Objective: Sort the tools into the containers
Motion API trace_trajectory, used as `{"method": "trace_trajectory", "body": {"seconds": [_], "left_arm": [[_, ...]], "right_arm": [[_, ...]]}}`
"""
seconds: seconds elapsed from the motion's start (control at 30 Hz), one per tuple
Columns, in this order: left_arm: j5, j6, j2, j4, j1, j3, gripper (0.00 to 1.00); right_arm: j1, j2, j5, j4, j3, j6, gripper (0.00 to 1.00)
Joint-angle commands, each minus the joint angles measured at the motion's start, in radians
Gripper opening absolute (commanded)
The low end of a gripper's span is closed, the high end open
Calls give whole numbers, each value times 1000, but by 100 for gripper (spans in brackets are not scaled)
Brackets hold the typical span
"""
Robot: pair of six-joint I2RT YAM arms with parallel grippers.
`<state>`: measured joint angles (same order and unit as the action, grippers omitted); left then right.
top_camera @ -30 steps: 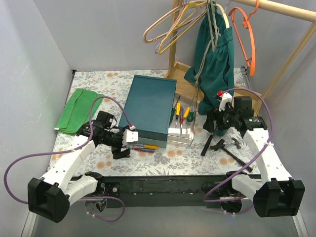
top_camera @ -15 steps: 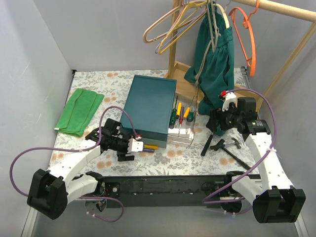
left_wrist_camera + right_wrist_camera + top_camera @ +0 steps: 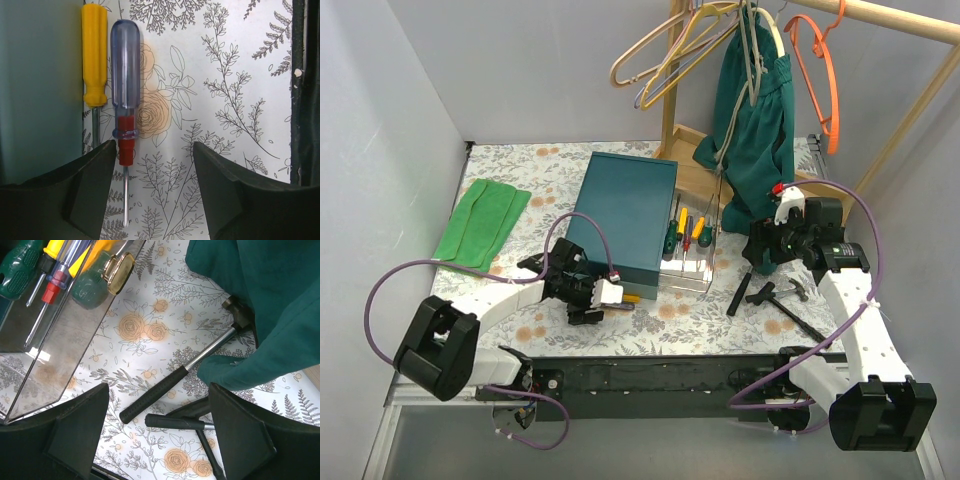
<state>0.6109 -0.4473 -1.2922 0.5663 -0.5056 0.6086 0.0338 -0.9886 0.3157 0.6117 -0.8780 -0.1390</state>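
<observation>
Took the teal box (image 3: 623,215), lid down, as landmark. Just beside its right side, found the clear tray (image 3: 685,272), already holding green, yellow and red-collared screwdrivers. Further right of the box, saw the hammer (image 3: 185,367), head at the edge of the green cloth (image 3: 260,300). Judged it head-heavy and stiff, with a grippy black handle; best taken on the handle toward the head. Found the right gripper (image 3: 157,395) spread wide over it, holding nothing.

Along the box's near edge, spotted the yellow screwdriver (image 3: 94,55) right by the wall and the blue screwdriver (image 3: 125,85) just beside it. Judged both light, rigid, smooth and apt to roll; best pinched across the fat handle, not the thin shaft. Found the left gripper (image 3: 154,165) spread and empty, straddling the blue screwdriver's red collar and shaft.

Against a second before, found the left gripper further right along the box's near edge, now over the screwdrivers; right gripper hardly shifted; tools unmoved.
</observation>
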Motion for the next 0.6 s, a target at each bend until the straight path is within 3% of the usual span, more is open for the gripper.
{"method": "trace_trajectory", "body": {"seconds": [0.0, 0.27, 0.47, 0.57], "left_arm": [[-2, -4, -10, -13, -8, 20, 62], [-23, 4, 1, -35, -22, -41, 49], [-111, 81, -21, -109, -73, -79, 47], [-151, 97, -45, -129, -85, -90, 31]], "right_arm": [[-3, 5, 3, -33, 16, -10, 88], [-6, 11, 0, -29, 34, -10, 88], [-8, -4, -3, -29, 16, -5, 88], [-8, -12, -3, -32, 10, -2, 88]]}}
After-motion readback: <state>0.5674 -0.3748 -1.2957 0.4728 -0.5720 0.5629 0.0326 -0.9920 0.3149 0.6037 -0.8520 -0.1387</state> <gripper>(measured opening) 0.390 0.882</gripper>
